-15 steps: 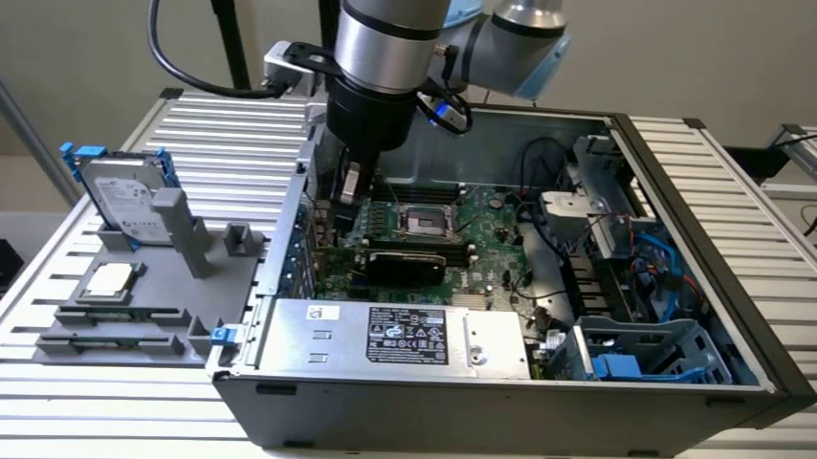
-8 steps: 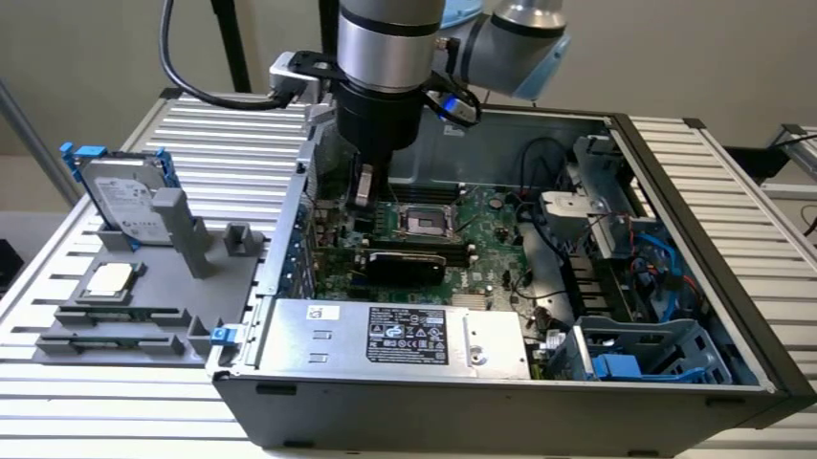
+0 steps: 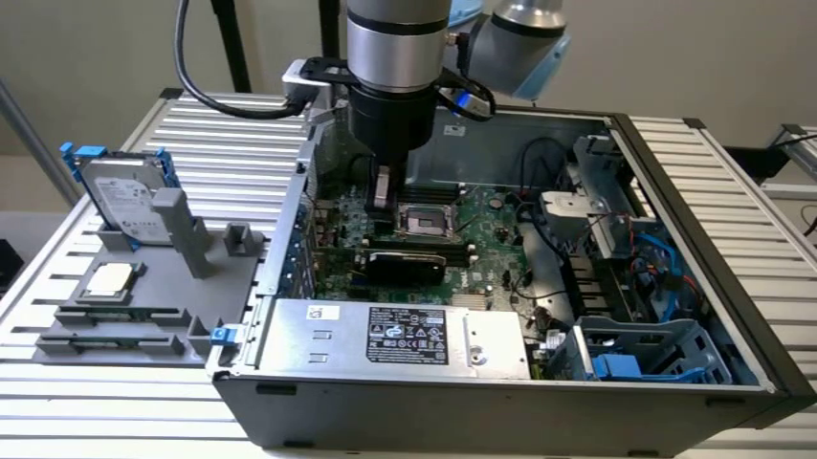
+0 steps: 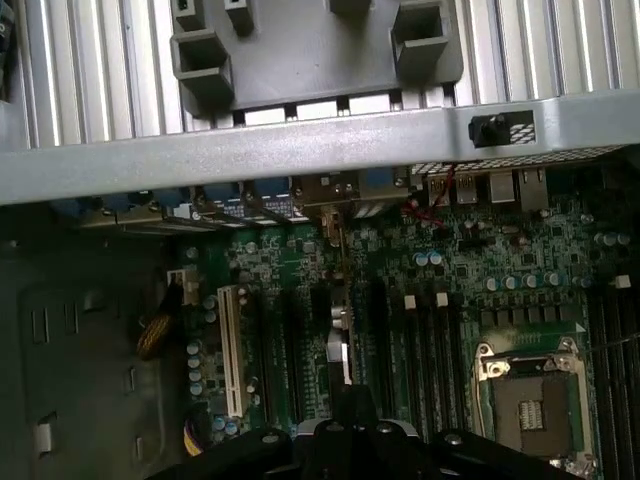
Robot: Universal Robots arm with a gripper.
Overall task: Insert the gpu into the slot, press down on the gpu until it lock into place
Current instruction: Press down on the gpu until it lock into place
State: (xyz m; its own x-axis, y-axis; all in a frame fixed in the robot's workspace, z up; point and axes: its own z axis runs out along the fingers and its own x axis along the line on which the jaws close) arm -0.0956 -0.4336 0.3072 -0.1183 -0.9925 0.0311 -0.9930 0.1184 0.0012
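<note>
Jaws closed, fingers pressed together, nothing visibly pinched between them. Gripper (image 3: 381, 199) reaches down inside the open computer case (image 3: 511, 411), hanging over the green motherboard (image 3: 492, 277), just to the exterior view's left of the bare CPU socket (image 3: 422, 222).

From the wrist view, the closed tips (image 4: 342, 425) line up over a thin part standing on edge among the long black expansion slots. This appears to be the gpu (image 4: 338, 330), seen edge-on. Cannot tell if the tips touch it.

In the exterior view, the gpu (image 3: 402, 260) is a flat black card lying across the board, on the near side of the socket and just beyond the silver power-supply box (image 3: 396, 335). It sits low against the board. The slot under it is covered, so whether it is locked cannot be told.

A white slot (image 4: 235, 350) runs parallel to the black ones.

Outside the case, at the exterior view's left, a grey fixture (image 3: 128, 316) on the slatted table (image 3: 740, 191) holds a hard drive (image 3: 118, 196) with blue clips, propped upright.
</note>
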